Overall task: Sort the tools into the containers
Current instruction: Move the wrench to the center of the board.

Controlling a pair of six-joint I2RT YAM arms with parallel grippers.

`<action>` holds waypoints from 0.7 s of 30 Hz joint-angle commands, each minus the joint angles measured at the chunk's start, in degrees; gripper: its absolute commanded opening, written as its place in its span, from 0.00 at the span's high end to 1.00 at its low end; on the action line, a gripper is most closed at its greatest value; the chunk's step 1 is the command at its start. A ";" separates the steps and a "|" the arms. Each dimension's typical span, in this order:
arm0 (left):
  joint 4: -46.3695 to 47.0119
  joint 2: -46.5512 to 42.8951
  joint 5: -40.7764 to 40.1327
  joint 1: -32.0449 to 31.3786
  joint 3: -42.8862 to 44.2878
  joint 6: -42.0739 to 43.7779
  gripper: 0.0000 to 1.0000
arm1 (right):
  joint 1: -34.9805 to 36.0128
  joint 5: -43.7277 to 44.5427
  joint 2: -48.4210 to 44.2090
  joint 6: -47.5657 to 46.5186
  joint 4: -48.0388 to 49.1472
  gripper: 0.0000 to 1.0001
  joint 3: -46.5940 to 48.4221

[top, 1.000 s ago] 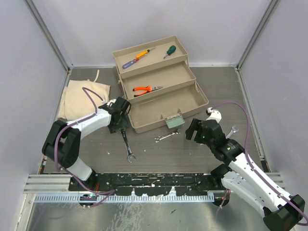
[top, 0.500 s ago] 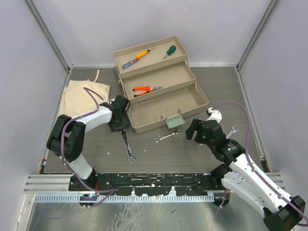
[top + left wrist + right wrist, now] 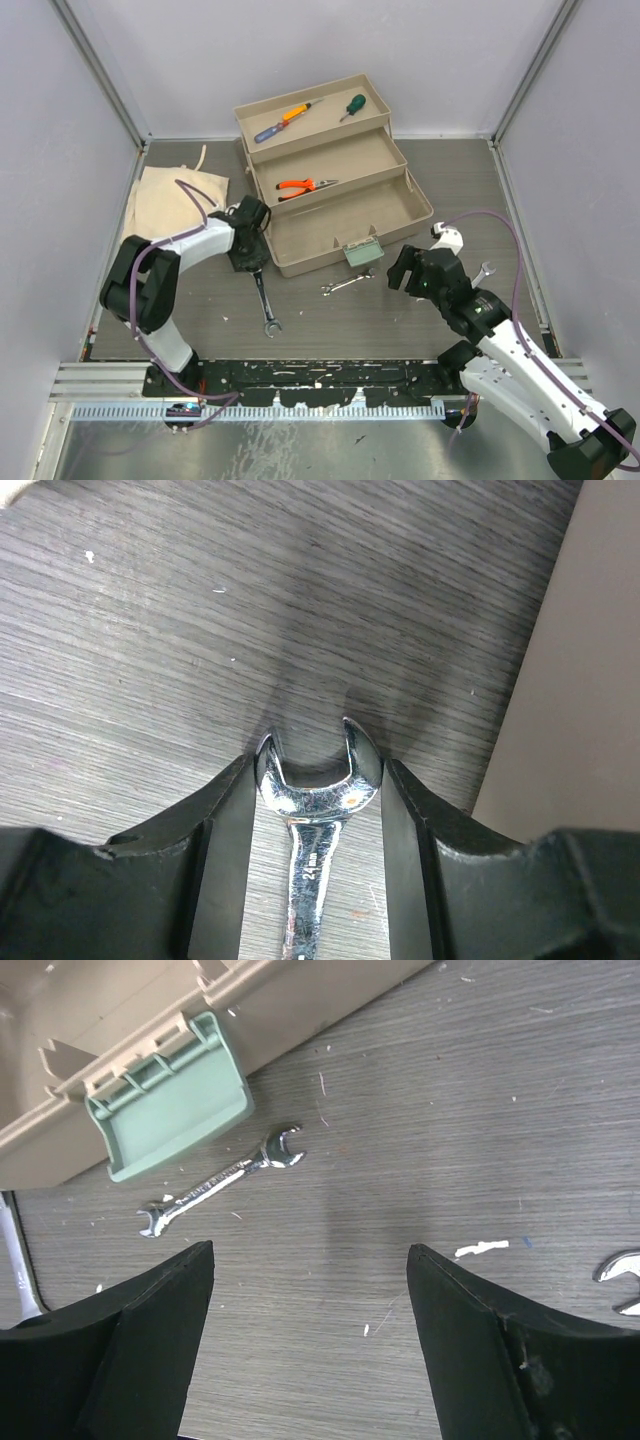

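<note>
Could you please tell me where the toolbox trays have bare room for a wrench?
The lowest tray is entirely bare. The middle tray is free right of the orange-handled pliers. The top tray is crowded: screwdrivers at its left and right.

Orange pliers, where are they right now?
Top view: the orange pliers lie in the toolbox's middle tray, left part, one tray nearer than the green screwdriver.

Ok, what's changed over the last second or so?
The left arm's elbow swung in toward the middle, and the left claw now clamps the open head of the large silver wrench, which hasn't moved. The right claw, small silver wrench and tan plastic toolbox stayed put.
</note>
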 commanded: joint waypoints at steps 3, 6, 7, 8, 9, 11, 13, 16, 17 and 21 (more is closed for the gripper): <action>1.32 -1.88 0.32 0.38 -4.76 -1.03 0.63 | 0.04 -3.74 1.65 -1.80 2.12 0.20 4.75; 3.30 -2.86 2.42 1.99 -7.61 -1.70 0.65 | 0.90 -7.17 2.65 -2.42 3.82 0.20 4.28; 4.74 -3.36 3.73 3.05 -9.23 -1.98 0.65 | 1.46 -7.71 3.18 -2.67 4.14 0.20 4.30; 6.37 -3.92 5.02 3.80 -10.63 -2.27 0.66 | 2.24 -8.14 3.82 -2.76 4.39 0.20 4.52; 7.77 -4.46 5.96 4.40 -11.80 -2.57 0.67 | 3.26 -8.31 4.39 -2.80 4.66 0.20 4.79; 10.27 -5.35 7.54 5.02 -13.55 -2.66 0.67 | 6.89 -7.98 5.49 -2.42 5.81 0.21 5.12; 12.52 -6.05 8.36 5.23 -14.87 -2.64 0.67 | 10.94 -6.73 7.34 -2.04 7.13 0.22 5.67; 14.42 -7.03 9.10 5.72 -16.45 -2.88 0.67 | 18.49 -4.45 11.58 -1.43 10.45 0.22 6.64; 14.73 -7.14 9.36 5.90 -16.77 -2.89 0.67 | 20.90 -4.29 13.34 -1.35 12.19 0.22 6.84; 15.61 -7.68 9.88 6.16 -17.70 -2.84 0.67 | 30.50 -4.14 22.38 -1.93 19.75 0.22 8.22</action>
